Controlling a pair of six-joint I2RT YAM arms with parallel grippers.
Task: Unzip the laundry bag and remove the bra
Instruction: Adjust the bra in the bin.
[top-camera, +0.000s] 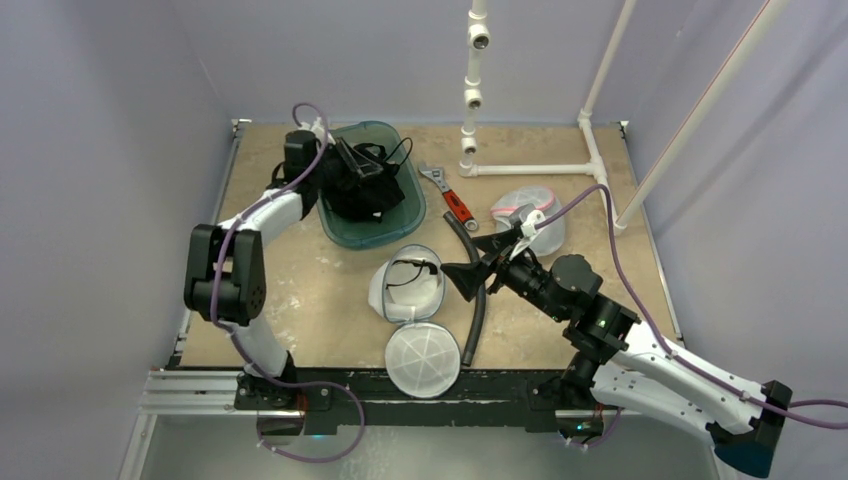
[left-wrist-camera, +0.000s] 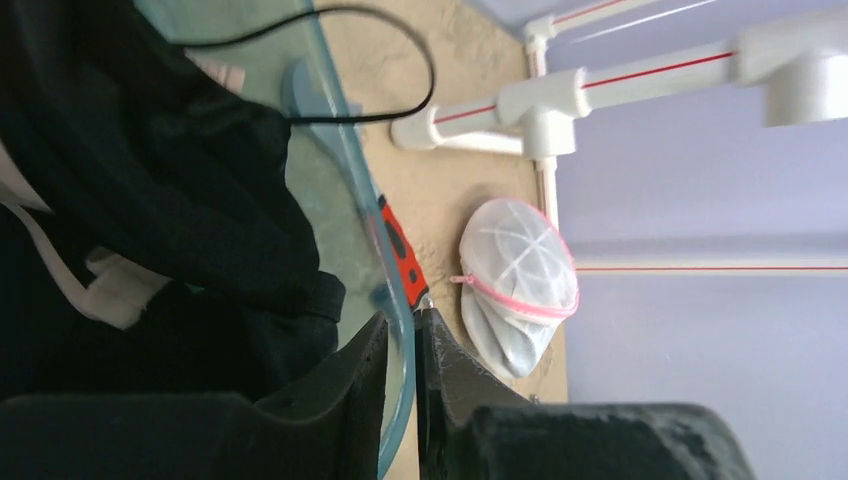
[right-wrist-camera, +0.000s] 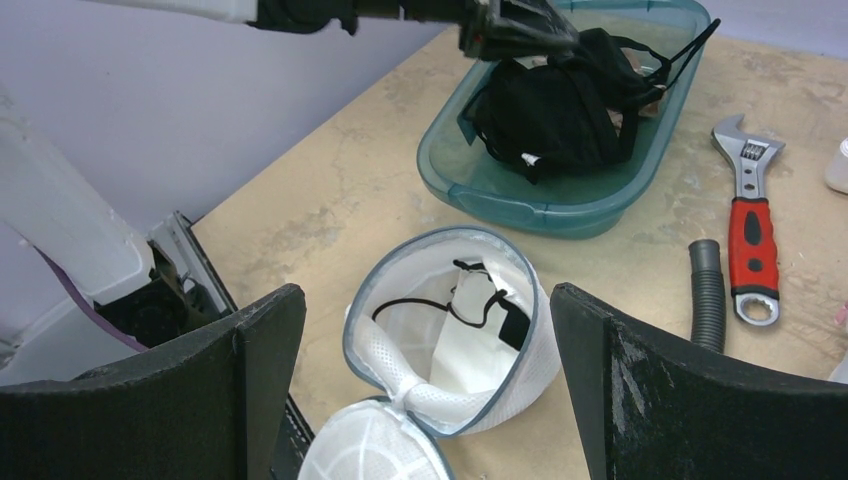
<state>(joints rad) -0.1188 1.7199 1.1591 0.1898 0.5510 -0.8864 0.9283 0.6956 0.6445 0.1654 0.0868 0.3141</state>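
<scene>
The laundry bag (top-camera: 410, 285) (right-wrist-camera: 450, 330) is white mesh with a grey zip edge and lies unzipped mid-table, its round lid (top-camera: 423, 358) flipped toward me. Inside it I see white padding and a black strap (right-wrist-camera: 400, 305). A black bra (top-camera: 358, 185) (right-wrist-camera: 560, 110) (left-wrist-camera: 150, 200) lies heaped in the teal bin (top-camera: 400, 225) (right-wrist-camera: 540, 215). My left gripper (top-camera: 352, 160) (left-wrist-camera: 402, 318) hovers over that heap, its jaws nearly together with nothing between them. The bin's far rim shows through the slit. My right gripper (top-camera: 490, 258) (right-wrist-camera: 425, 300) stands wide open above the bag, empty.
A second closed mesh bag with pink trim (top-camera: 530, 215) (left-wrist-camera: 520, 280) lies at the back right. A red-handled wrench (top-camera: 455, 200) (right-wrist-camera: 750, 230) and a black hose (top-camera: 478, 290) (right-wrist-camera: 707, 295) lie between bin and bags. A white pipe frame (top-camera: 530, 168) stands at the back.
</scene>
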